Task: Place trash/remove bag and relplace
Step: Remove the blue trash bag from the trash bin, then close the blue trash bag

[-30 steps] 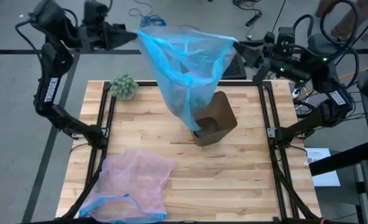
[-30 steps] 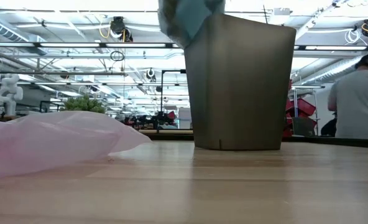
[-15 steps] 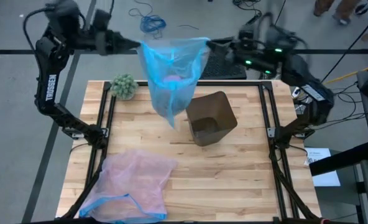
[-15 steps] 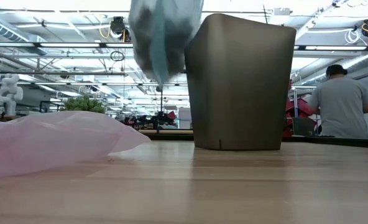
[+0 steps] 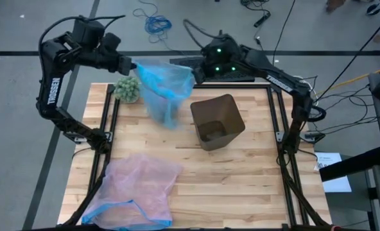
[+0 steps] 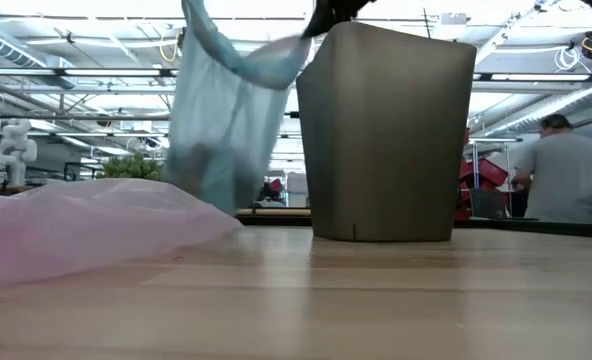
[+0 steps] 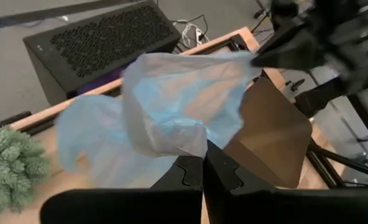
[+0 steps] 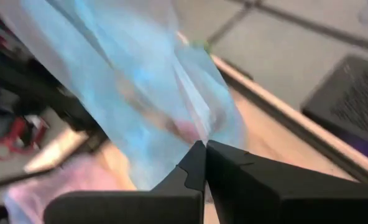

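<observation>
Wooden worktop (image 5: 241, 186); pink bag (image 5: 138, 189) flat at front-left. Light-blue bag (image 5: 165, 86) hangs above back edge, left of brown bin (image 5: 217, 120); left gripper (image 5: 131, 65) and right gripper (image 5: 193, 76) jaws clenched on its rim. Green ball (image 5: 128, 89) beside it.

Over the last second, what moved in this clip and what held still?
The blue bag, pinched by the left gripper and right gripper, came clear of the brown bin and swung toward the green ball; both arms drew closer together. Neither gripper let go. The bin, the pink bag and the ball stayed put.
</observation>
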Controlling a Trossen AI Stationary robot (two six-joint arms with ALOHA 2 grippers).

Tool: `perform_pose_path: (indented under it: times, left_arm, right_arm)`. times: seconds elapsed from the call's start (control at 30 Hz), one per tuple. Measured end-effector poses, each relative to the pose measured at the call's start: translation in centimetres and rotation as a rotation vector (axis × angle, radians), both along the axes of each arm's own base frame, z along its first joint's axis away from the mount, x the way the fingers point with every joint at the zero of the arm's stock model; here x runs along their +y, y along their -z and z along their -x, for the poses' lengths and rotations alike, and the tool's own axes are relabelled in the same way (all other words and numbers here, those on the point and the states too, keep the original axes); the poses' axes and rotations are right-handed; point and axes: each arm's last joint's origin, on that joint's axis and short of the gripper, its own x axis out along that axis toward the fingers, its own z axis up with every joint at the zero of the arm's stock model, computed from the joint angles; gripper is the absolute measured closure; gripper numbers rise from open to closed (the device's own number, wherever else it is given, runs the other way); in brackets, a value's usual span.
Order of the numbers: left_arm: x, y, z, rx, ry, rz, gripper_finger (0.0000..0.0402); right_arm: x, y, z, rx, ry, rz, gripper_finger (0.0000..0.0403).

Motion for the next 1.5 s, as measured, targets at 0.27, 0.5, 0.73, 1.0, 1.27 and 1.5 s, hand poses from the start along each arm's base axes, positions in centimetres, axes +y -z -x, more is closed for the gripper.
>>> perform_pose_path:
  times: [0.27,0.5,0.73,1.0,1.27,1.5]
  left_arm:
    - [-0.4,0.0,-0.5,-0.009,0.026,0.015,0.0402]
    - [-0.3,-0.3,-0.9,-0.042,0.035,-0.011,0.0402]
    - [0.9,-0.5,-2.0,-0.097,-0.001,-0.008,0.0402]
    - [1.9,-0.7,-4.2,-0.191,0.055,-0.008,0.0402]
    - [2.1,-1.2,-4.7,-0.246,0.076,-0.043,0.0402]
    - [2.1,-1.3,-4.7,-0.260,0.079,-0.039,0.0402]
  right_arm:
    - [-0.3,-0.7,0.9,-0.004,-0.052,0.047,0.0403]
    - [0.7,-4.7,3.1,-0.165,-0.095,0.257,0.0344]
    - [2.1,-7.7,3.8,-0.319,-0.160,0.473,0.0213]
    - [3.8,-6.9,-0.2,-0.366,-0.317,0.706,0.0167]
    - [2.3,-3.2,-4.7,-0.338,-0.335,0.707,0.0167]
    - [1.5,-0.8,-7.5,-0.364,-0.326,0.684,0.0169]
